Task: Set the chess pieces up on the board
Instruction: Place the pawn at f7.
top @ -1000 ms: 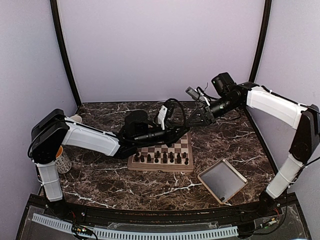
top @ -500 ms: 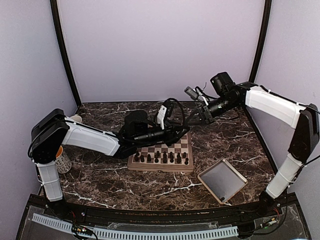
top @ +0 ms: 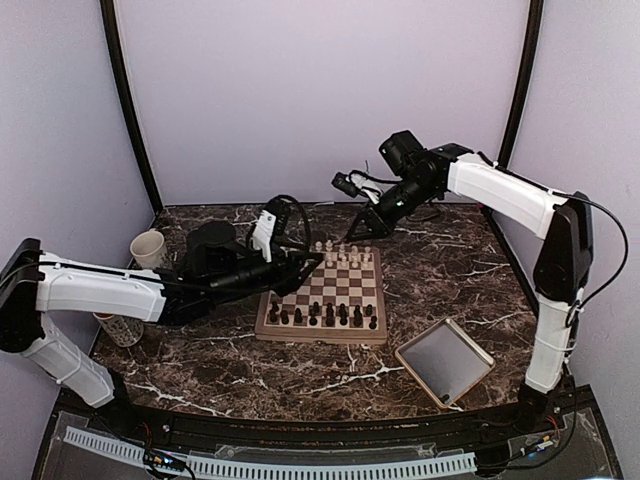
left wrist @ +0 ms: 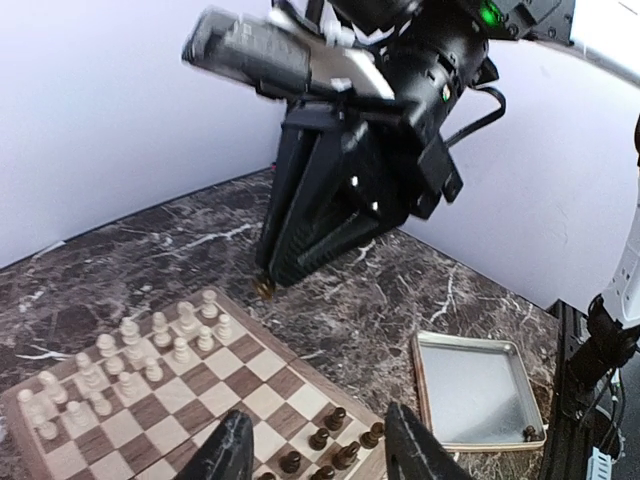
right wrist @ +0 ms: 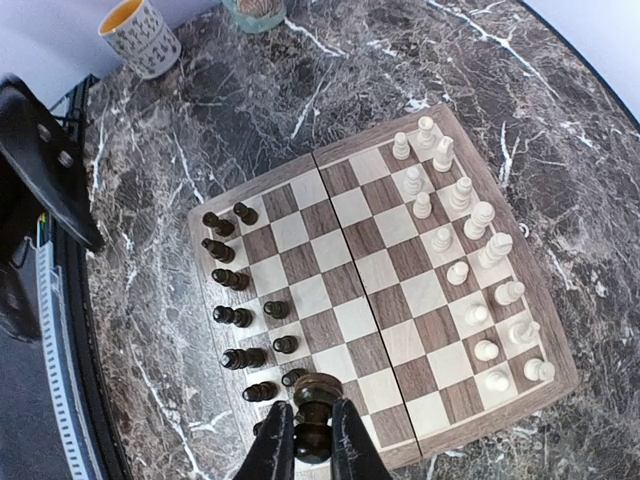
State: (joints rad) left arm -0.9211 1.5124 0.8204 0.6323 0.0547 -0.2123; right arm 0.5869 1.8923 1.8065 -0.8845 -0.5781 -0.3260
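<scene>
Near edge first: the beige tray [top: 445,362] lies at 4 o'clock from the board [top: 320,335], only a small gap from it. The dark chessmen [top: 328,316] stand on the board's two near rows, packed close, and from the right wrist view we see gaps in those rows. The left gripper [left wrist: 320,455] hovers at the board's 10 o'clock corner with its jaws partly apart and nothing between them. The cream chessmen [top: 345,250] line the far rows. Farthest out, at 12 o'clock and above the table, the right gripper [right wrist: 312,440] is pinched on one dark chessman [right wrist: 314,395], holding it just under the head. We judge these pieces light, stiff turned wood, smooth and rounded, so they can twist or slip in the pads. The bases are narrow and tip easily. It is best to take them high on the stem from above, and to set them down straight because the neighbours are close.
</scene>
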